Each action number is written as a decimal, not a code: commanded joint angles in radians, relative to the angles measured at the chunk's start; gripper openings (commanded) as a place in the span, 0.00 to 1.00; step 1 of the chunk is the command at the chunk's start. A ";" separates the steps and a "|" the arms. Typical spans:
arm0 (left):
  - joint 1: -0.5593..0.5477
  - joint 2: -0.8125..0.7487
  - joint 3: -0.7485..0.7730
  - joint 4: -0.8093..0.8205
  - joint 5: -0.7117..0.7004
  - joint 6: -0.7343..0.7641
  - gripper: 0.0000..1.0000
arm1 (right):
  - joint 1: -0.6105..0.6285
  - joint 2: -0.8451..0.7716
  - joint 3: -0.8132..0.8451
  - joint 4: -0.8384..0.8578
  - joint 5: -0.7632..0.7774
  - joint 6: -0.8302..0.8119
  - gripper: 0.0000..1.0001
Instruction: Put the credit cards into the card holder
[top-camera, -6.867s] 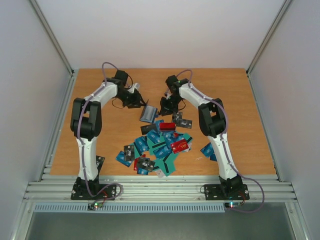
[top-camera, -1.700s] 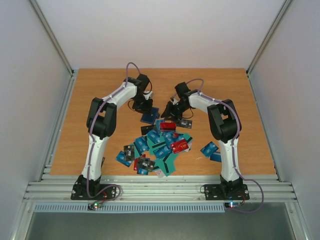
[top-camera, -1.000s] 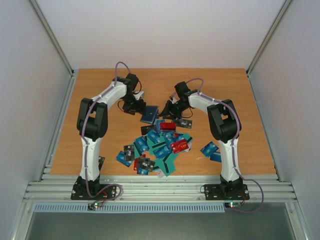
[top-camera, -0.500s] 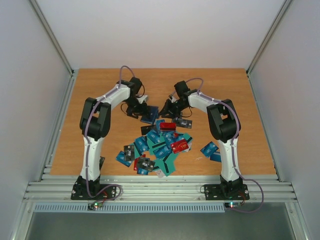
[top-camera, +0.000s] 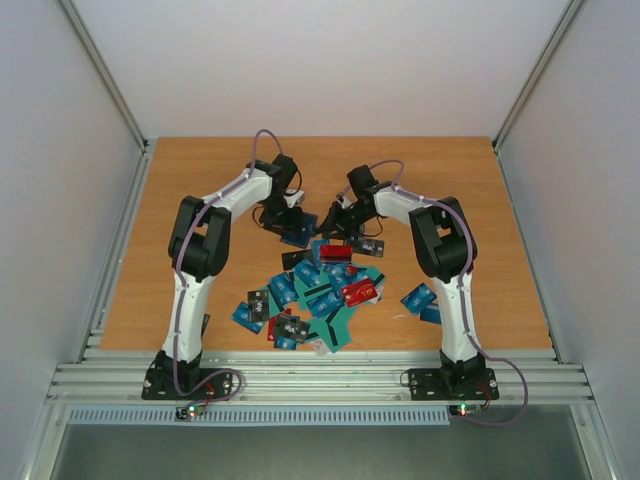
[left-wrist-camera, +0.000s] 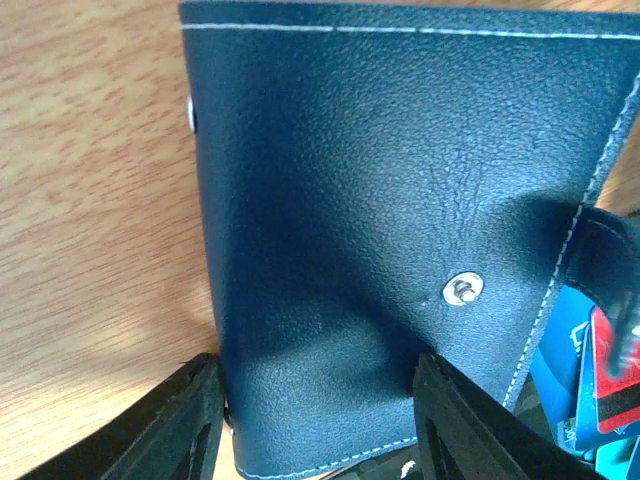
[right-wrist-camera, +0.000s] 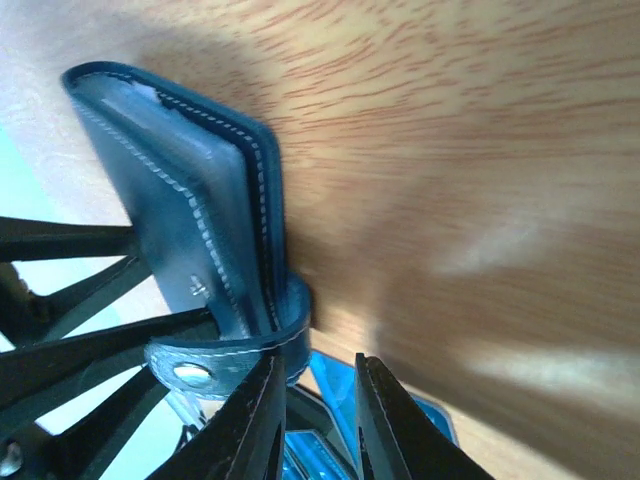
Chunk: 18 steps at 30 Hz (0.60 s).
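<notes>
Navy card holder, closed, flat

A wooden table with an orange-brown grain stood inside a plain white enclosure. Pale walls rose behind and at both sides, with grey metal corner posts. Ribbed aluminium rails ran along the near edge. The light was even and soft.

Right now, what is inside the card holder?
Nothing can be seen inside. The card holder is folded shut, showing only its dark blue cover, white stitching and a metal snap. From the side, the right wrist view shows stacked layers; any cards between them are hidden.
</notes>
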 joint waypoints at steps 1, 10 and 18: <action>-0.018 0.087 -0.015 0.014 -0.085 0.002 0.53 | 0.000 0.036 0.040 0.023 -0.025 0.014 0.21; -0.021 0.093 -0.008 0.008 -0.084 0.004 0.49 | 0.016 0.071 0.099 0.023 -0.042 0.024 0.20; -0.021 0.103 0.005 -0.001 -0.081 -0.003 0.48 | 0.037 0.057 0.096 0.031 -0.057 0.036 0.20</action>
